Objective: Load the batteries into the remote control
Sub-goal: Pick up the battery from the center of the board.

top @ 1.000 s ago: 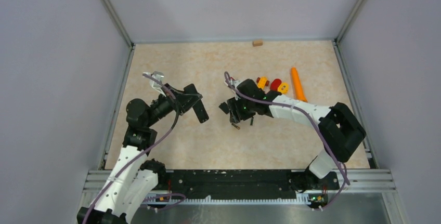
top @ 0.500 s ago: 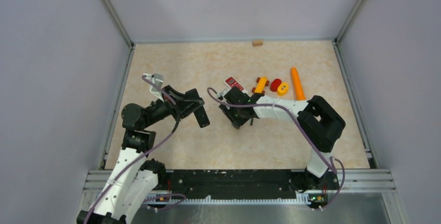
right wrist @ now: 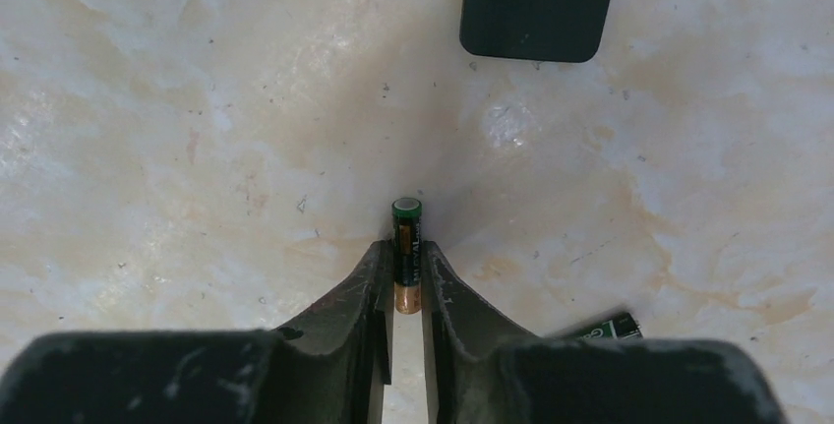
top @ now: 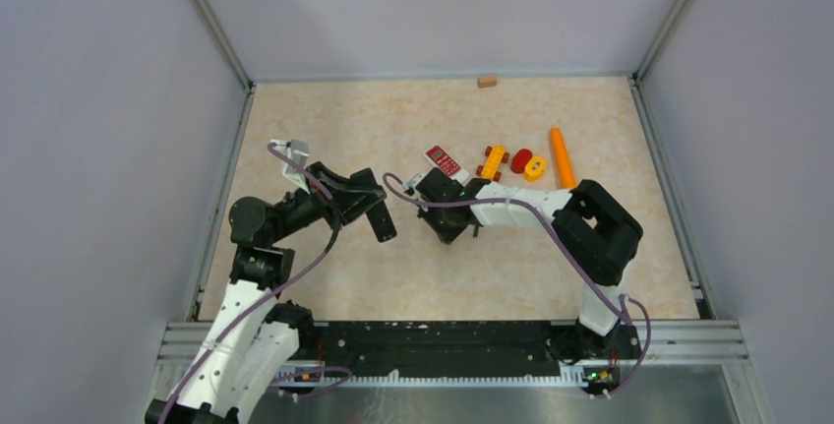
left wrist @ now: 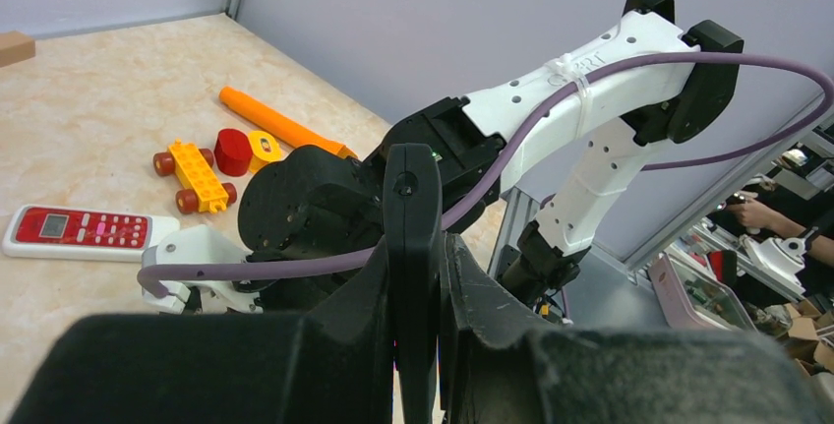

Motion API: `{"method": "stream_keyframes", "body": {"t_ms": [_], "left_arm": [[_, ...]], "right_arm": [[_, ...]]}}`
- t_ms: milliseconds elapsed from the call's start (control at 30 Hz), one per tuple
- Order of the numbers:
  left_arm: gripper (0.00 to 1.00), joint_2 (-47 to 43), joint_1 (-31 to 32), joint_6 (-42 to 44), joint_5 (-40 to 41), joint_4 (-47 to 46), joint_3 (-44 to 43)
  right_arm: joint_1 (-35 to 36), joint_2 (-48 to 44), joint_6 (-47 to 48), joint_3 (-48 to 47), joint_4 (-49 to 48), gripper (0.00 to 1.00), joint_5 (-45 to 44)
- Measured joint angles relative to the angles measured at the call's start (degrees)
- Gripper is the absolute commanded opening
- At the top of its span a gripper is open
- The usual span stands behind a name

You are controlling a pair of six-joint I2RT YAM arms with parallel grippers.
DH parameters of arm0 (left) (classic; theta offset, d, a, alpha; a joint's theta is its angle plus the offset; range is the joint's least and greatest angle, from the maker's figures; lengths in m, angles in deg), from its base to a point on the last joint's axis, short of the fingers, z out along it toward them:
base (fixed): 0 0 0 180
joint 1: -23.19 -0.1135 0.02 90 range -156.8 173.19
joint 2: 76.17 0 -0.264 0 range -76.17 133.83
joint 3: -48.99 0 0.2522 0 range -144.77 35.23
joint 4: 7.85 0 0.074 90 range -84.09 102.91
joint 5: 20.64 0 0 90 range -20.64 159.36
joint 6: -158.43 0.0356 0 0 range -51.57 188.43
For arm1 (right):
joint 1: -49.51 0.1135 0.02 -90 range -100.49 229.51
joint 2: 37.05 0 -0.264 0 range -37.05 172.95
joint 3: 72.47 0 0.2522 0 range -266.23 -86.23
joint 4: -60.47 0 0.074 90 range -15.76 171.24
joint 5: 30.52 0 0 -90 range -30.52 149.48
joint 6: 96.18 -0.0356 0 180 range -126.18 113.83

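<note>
Top external view: the left gripper is clamping the remote control, a slim black bar, and is holding it tilted above the table. The right gripper is pointing down at the table just right of that bar, and its body is hiding one battery from this angle, while the other is showing beside it. A red handset, a yellow toy car, a red disc, a yellow ring and an orange cone are lying in a row behind it. A wooden block is sitting at the far edge.

Left wrist view: both fingers are pressing against the sides of the remote control, which is standing upright between them. The right arm is reaching in beyond it.

Right wrist view: the right gripper is closing both fingers against one battery, whose green cap is pointing away from the camera and whose gold end is sitting between the fingertips. It is touching the table or just above it; I cannot tell which. A second battery is lying on the table just beside the right finger. A black rounded slab is showing at the top edge.
</note>
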Motion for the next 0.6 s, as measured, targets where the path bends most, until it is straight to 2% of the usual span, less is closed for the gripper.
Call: {"method": "stream_keyframes", "body": {"t_ms": [133, 367, 467, 600], "left_arm": [[0.0, 0.0, 0.0, 0.0, 0.3, 0.2, -0.1], [0.0, 0.7, 0.0, 1.4, 6.7, 6.1, -2.3], [0.0, 3.7, 0.0, 0.9, 11.1, 8.2, -2.4], [0.0, 11.8, 0.0, -2.1, 13.8, 10.3, -2.9]], "right_arm": [[0.2, 0.0, -0.5, -0.3, 0.1, 0.0, -0.9], [0.0, -1.5, -5.2, -0.3, -0.3, 0.0, -2.9], [-1.4, -6.0, -9.9, 0.0, -1.2, 0.0, -2.9], [-4.4, -14.6, -16.0, 1.3, -2.3, 0.0, -1.8]]}}
